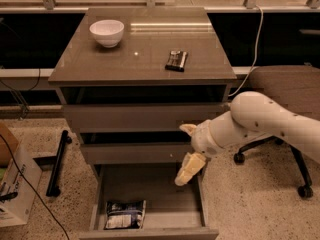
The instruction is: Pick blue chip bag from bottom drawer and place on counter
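The blue chip bag (125,214) lies flat in the front left part of the open bottom drawer (165,204), which is pulled out towards me. The counter (145,54) is the glossy top of the cabinet. My gripper (187,150) hangs above the drawer's right side, in front of the middle drawer, to the right of and above the bag. Its two pale fingers are spread apart and hold nothing. The lower finger (188,169) points down into the drawer.
A white bowl (107,32) and a small flat dark object (177,60) sit on the counter. An office chair base (300,184) stands at the right. A cardboard box (15,189) and a black bar (57,164) lie on the floor at the left.
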Motion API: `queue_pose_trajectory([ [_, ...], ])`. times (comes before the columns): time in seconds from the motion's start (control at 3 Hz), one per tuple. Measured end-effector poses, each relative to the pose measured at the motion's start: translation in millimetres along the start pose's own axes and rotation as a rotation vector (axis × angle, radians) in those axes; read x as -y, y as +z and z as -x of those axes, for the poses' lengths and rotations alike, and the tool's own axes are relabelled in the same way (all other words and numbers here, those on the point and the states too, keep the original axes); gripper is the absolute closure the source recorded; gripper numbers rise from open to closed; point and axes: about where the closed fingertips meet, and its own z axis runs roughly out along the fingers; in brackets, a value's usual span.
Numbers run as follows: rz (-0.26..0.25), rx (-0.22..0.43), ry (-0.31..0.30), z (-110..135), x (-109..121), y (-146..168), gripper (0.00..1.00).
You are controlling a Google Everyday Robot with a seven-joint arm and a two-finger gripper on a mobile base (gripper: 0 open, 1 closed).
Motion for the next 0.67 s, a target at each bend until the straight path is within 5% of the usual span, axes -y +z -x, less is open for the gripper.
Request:
queue_pose_trajectory([
  [0.67, 0.043, 0.047, 0.007, -10, 30, 93, 0.00],
])
